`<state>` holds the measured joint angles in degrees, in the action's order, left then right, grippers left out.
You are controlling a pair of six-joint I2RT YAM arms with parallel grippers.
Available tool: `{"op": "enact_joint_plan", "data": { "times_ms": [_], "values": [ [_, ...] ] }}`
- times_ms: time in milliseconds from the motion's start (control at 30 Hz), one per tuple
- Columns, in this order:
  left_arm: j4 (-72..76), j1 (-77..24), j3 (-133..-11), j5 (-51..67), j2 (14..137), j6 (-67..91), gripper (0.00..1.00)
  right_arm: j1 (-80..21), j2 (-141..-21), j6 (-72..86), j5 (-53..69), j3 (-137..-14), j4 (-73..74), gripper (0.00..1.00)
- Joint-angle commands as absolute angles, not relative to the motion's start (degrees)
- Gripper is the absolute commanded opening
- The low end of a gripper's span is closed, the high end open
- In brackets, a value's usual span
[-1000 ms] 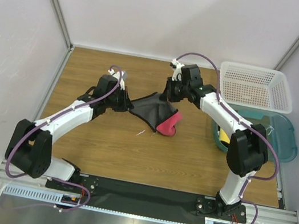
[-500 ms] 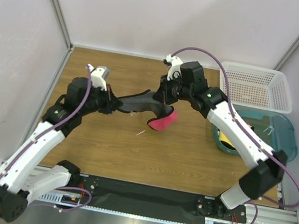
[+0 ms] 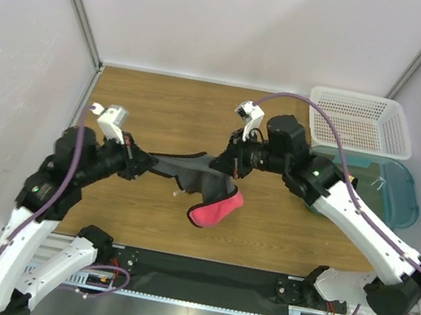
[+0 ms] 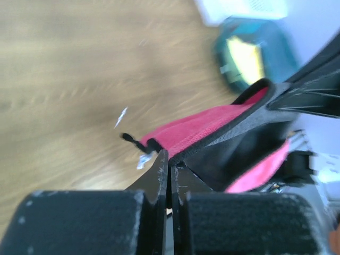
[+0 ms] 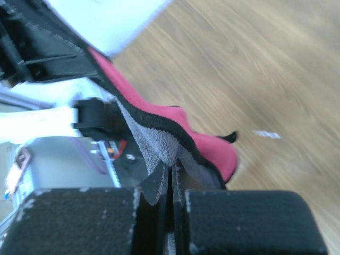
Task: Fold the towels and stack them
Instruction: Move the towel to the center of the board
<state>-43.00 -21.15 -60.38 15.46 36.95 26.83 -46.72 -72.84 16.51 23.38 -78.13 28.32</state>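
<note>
Towel (image 3: pixel 199 178), pink-red with a black back, is off the bench (image 3: pixel 170 110) and slung between your left gripper (image 3: pixel 137 163) and right gripper (image 3: pixel 230 163), over the near half of the boards.

Finding 1, change over the last second: your left arm (image 3: pixel 61 172) has swung outward and back toward its base. Your right arm (image 3: pixel 352 211) has moved slightly back toward the near edge, its elbow swinging outward. The cloth has travelled with them from mid-bench toward the near edge and has been drawn from a slack bunch into a longer span. The black back faces up along that span. A pink lobe sags below the right-hand end; whether it touches the wood I cannot tell. Assessment: you are spreading the cloth, no fold is made yet, and nothing is stacked.

Finding 2, containers: the white lattice basket (image 3: pixel 359 123) at the far right corner shows no cloth inside. The teal tub (image 3: pixel 403 196) sits just in front of it, partly hidden by your right arm. The left wrist view shows a yellow towel (image 4: pixel 244 59) lying in it.

Finding 3, grips: the left gripper is clamped tight on a black-edged corner. The right gripper is clamped tight on the opposite hem.
</note>
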Motion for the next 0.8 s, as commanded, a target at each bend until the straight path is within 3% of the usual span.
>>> {"op": "enact_joint_plan", "data": {
  "times_ms": [0,200,467,533,600,667,767],
  "values": [
    [-39.25,-19.34,-53.98,4.48,40.77,29.0,0.0,-41.41,-77.51,16.0,18.63,-75.32,33.84,0.0],
    [-21.84,-19.25,-49.22,-2.8,56.23,30.06,0.0,-37.71,-93.04,11.17,18.63,-79.43,30.94,0.0],
    [-7.13,-19.16,-54.93,-7.56,81.89,22.16,0.0,-33.32,-105.28,2.47,12.22,-87.53,27.87,0.0],
    [-4.05,-18.9,-56.59,-7.91,87.7,21.8,0.0,-32.44,-107.22,1.41,11.6,-89.64,27.51,0.09],
    [-2.73,-18.46,-57.91,-7.56,92.69,21.8,0.0,-31.47,-109.85,0.18,10.38,-91.66,28.03,0.35],
    [-2.9,-18.02,-60.11,-5.72,95.61,22.41,0.0,-31.12,-112.67,0.18,7.83,-96.22,31.45,0.52],
    [-3.6,-18.02,-62.14,-3.35,99.13,24.25,0.0,-31.2,-113.64,0.44,5.37,-100.8,36.72,0.67]
  ]
}}
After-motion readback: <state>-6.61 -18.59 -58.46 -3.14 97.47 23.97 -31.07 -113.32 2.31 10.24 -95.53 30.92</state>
